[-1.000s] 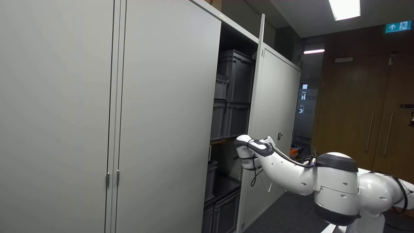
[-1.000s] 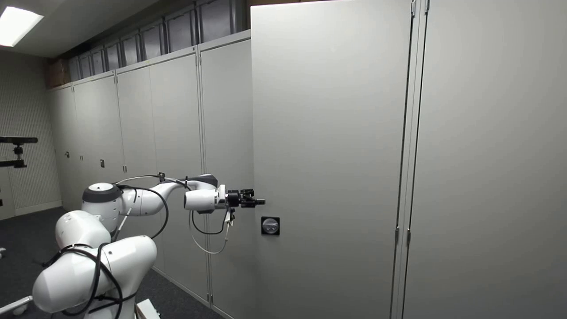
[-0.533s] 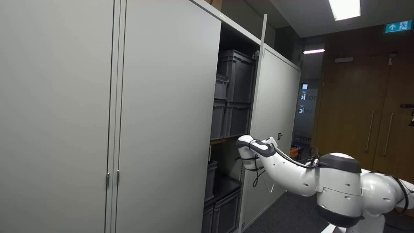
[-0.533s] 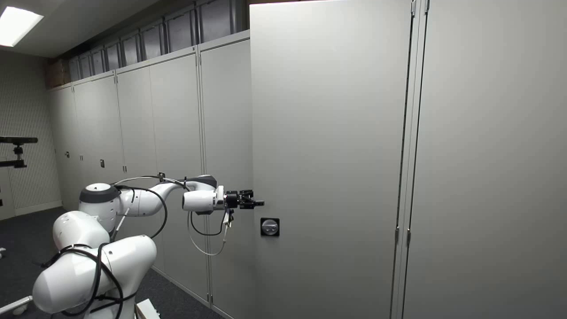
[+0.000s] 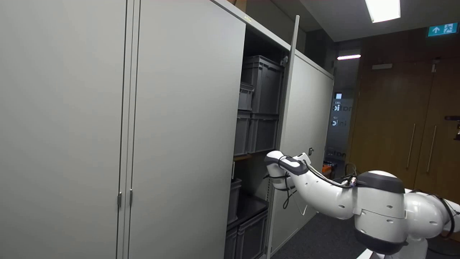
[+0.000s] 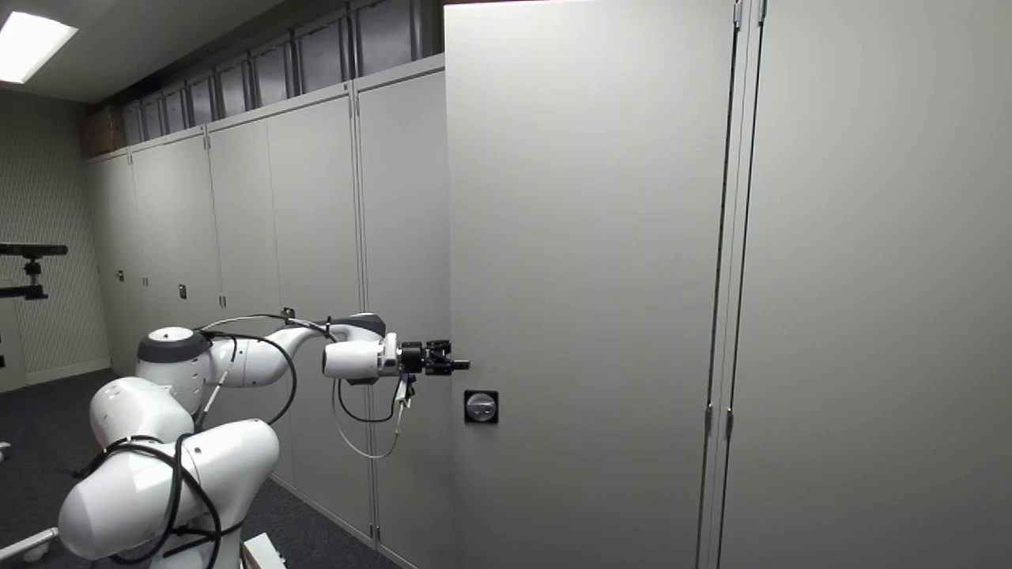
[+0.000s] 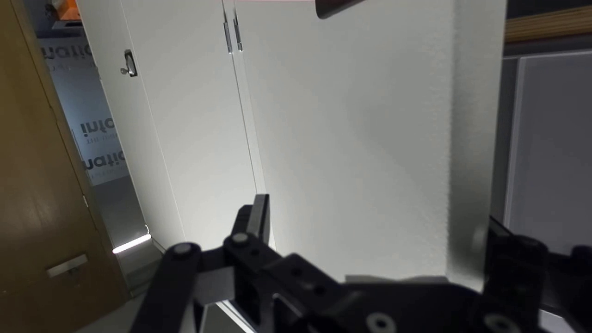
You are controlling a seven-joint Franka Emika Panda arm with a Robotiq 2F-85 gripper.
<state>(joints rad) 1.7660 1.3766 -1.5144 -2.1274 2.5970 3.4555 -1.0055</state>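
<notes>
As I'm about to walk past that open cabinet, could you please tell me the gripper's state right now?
Gripper: open, not clamped, the edge of the cabinet door between its fingers; whether either touches it cannot be told.

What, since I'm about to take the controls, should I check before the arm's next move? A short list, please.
1. Gripper open: ok; its fingers stand wide apart.
2. Door edge between the fingers: ok in the wrist view.
3. Inner finger touching the door: cannot tell.
4. Both fingertips visible in the exterior views: not ok; only one shows.
5. Round handle clear of the gripper: ok; it sits lower on the door.
</notes>
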